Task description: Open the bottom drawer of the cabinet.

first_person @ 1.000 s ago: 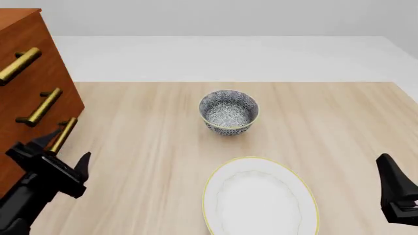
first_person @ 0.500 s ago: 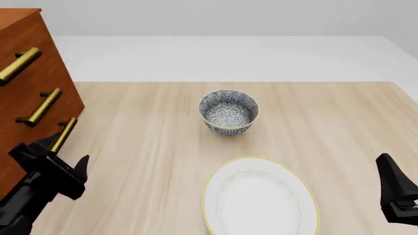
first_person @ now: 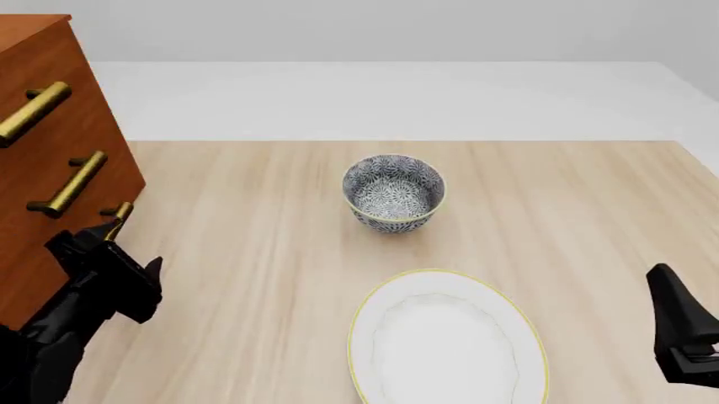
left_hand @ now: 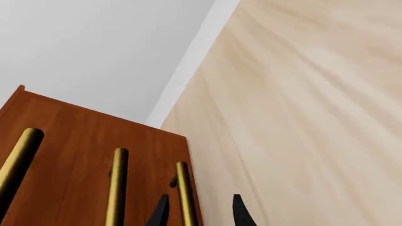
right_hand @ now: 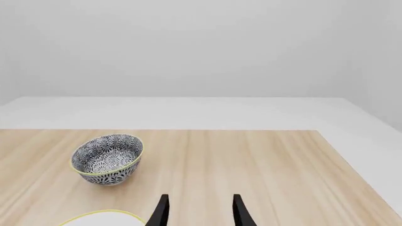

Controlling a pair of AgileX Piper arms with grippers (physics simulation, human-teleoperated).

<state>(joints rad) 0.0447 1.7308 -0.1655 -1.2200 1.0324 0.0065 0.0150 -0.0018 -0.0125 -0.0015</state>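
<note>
Right gripper (first_person: 679, 337): nearest the camera at the front view's right edge, well apart from the cabinet; in its wrist view both fingertips stand parted with bare table between them, so it is open and holds nothing.
Plate (first_person: 447, 339): white with a yellow rim, near the table's front edge, between the two arms.
Left gripper (left_hand: 197, 212): open, its two dark fingers standing on either side of the lowest brass bar; whether either finger touches the bar cannot be told.
Bottom handle (left_hand: 184, 193): a brass bar on the bottom drawer (first_person: 34, 278), lying along the drawer front; in the left wrist view it runs lengthwise between the fingers, closer to one finger than the other.
Key relation: the handle already sits inside the left jaws, so the judged next move is to close across the bar, then pull away from the cabinet front.
Nearer arm: the left, by far.
Bowl (first_person: 393, 191): blue-patterned, mid-table, beyond the plate and well clear of the drawer's likely path.
Cabinet (first_person: 50, 160): reddish-brown, at the table's left; the drawer appears flush and not yet open.
Upper handles (first_person: 67, 183): two more brass bars above, outside the jaws.
</note>
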